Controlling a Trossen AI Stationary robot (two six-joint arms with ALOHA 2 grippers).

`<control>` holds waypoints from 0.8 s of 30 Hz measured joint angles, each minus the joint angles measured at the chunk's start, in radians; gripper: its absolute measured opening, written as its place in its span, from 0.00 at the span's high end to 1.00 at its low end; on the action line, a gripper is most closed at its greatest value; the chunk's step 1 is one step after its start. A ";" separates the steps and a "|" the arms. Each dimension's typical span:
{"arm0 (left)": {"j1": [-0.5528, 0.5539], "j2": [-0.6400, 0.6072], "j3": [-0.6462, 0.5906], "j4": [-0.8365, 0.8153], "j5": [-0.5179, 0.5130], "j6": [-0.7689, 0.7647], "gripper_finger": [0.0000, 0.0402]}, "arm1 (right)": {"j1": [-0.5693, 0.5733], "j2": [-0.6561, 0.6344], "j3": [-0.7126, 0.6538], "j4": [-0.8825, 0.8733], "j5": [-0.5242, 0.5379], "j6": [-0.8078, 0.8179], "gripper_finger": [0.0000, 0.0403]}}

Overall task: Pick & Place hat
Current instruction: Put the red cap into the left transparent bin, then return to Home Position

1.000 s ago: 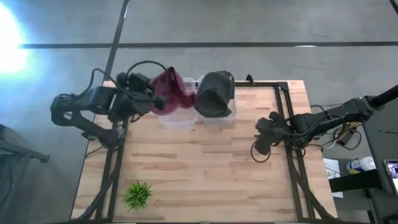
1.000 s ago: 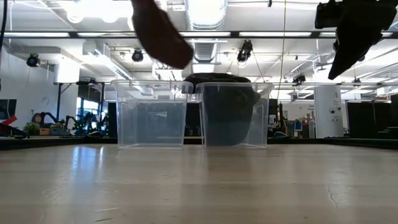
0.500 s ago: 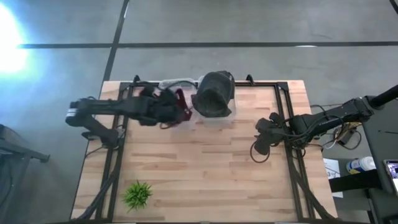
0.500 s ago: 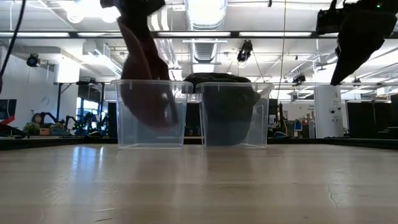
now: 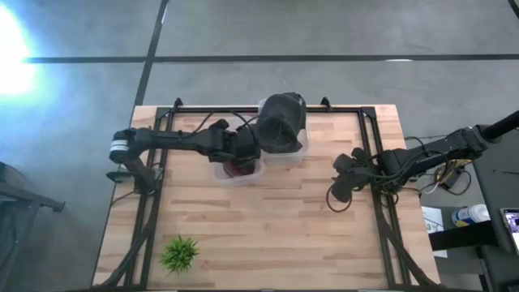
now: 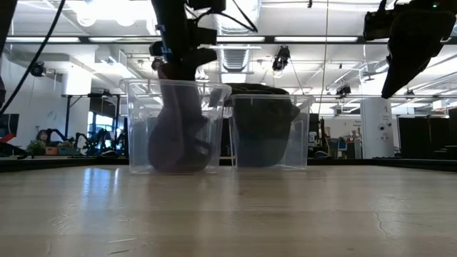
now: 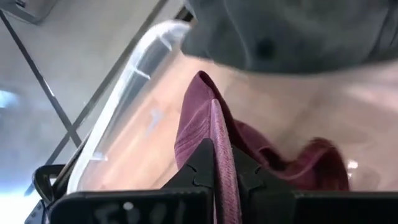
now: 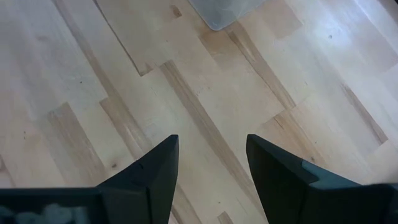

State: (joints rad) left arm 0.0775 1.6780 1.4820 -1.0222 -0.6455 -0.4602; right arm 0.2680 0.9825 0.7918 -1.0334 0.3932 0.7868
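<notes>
Maroon knitted soft hat hangs inside clear plastic bin, clamped by left gripper pinching a fabric fold. Likely light, floppy, not fragile; it will sag and drape, so a bunched fold or the rim seems the best hold. Dark grey hat fills second clear plastic bin, touching the first. Right gripper hovers over bare wood near desk's right edge, fingers apart. Light wooden plank desk, small green plant near front-left corner. Room: grey concrete floor, open ceiling lights.
</notes>
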 joint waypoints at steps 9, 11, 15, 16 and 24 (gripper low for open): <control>0.027 -0.055 -0.075 -0.012 -0.004 -0.067 0.89 | 0.000 0.000 -0.001 0.000 -0.001 -0.001 0.54; 0.027 -0.075 -0.078 -0.009 -0.018 -0.079 0.85 | 0.000 0.000 -0.002 0.001 -0.001 -0.003 0.54; 0.021 -0.113 -0.063 -0.024 -0.066 -0.080 0.72 | 0.000 0.000 -0.002 0.003 -0.001 -0.004 0.54; 0.018 -0.123 -0.055 -0.025 -0.066 -0.077 0.69 | 0.000 0.000 -0.002 0.005 -0.001 -0.004 0.54; -0.046 -0.256 0.006 -0.041 -0.052 -0.045 0.59 | -0.001 -0.007 0.031 0.007 0.000 -0.120 0.54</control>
State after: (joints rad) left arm 0.0312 1.4218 1.4881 -1.0636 -0.6970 -0.5055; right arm 0.2672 0.9752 0.8230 -1.0263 0.3934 0.6673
